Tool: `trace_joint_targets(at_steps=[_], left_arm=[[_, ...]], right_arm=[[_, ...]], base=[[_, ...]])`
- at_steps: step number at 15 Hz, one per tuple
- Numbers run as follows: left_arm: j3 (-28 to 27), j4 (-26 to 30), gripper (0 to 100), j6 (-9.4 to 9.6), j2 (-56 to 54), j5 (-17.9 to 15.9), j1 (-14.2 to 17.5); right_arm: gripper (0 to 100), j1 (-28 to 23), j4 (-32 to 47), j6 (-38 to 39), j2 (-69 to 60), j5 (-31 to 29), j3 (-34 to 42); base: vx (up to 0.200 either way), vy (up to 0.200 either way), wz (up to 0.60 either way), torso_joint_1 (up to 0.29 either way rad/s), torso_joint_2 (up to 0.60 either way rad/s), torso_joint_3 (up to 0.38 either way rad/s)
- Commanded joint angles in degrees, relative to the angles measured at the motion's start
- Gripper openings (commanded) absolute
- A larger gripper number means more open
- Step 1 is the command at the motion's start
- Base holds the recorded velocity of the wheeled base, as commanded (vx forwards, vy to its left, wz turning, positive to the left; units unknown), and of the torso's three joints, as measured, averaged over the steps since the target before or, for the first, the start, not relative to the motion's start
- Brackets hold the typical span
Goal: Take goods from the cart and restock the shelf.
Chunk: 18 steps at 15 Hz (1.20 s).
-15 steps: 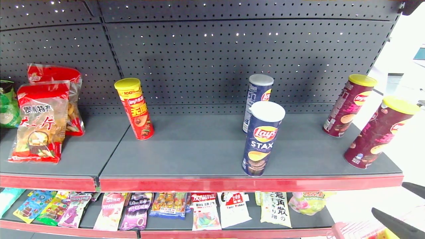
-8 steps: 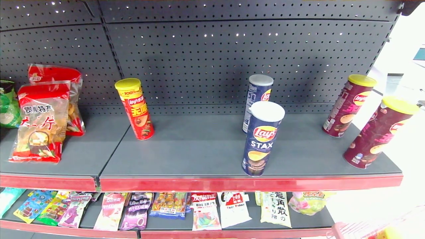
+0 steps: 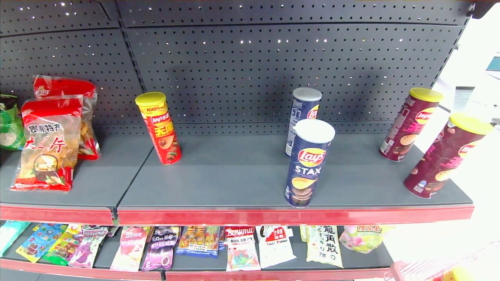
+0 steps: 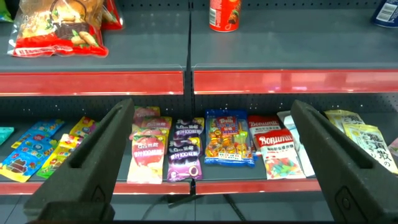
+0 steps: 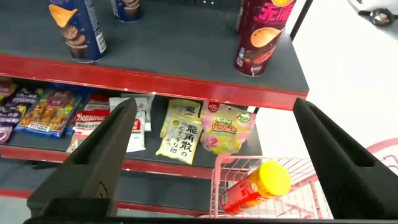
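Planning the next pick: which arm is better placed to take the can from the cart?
Right: the right gripper, open, faces the cart holding the can; the left gripper faces the lower shelf.

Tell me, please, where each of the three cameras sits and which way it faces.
Head view: on the head, facing forward and down at the shelf.
Left wrist view: on the left wrist, facing the snack packets on the lower level; the left gripper, fingers open, frames it.
Right wrist view: on the right wrist, facing down past the shelf's right end into the cart; the right gripper, fingers open, frames it.
Shared: head and right wrist views both catch the front blue can.
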Motion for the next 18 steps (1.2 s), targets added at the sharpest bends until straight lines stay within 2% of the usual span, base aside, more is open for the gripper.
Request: trace_joint_targets(at_steps=[1,3,10,18], left_arm=[[0.00,0.00,100,0.05,0.00,0.01,0.00],[0.00,0.00,100,0.05,0.00,0.01,0.00],[0.00,0.00,100,0.05,0.00,0.01,0.00],[0.00,0.00,100,-0.04,0.00,0.01,0.00]], right_arm=[[100,-0.01,0.30,0.03,0.41,0.10,0.40],[100,-0.01,0.57,-0.05,0.58,0.10,0.31],[100,0.17,0.48,-1.11,-0.21,0.02,2.24],[100,0.34,0.39,-1.99,0.67,0.02,2.42]], base=[[-0.200,0.000,0.00,0.002,0.00,0.002],[-0.200,0.000,0.00,0.007,0.01,0.002],[0.000,0.000,0.00,0.000,0.00,0.000],[0.000,0.000,-0.60,0.001,0.00,0.001]])
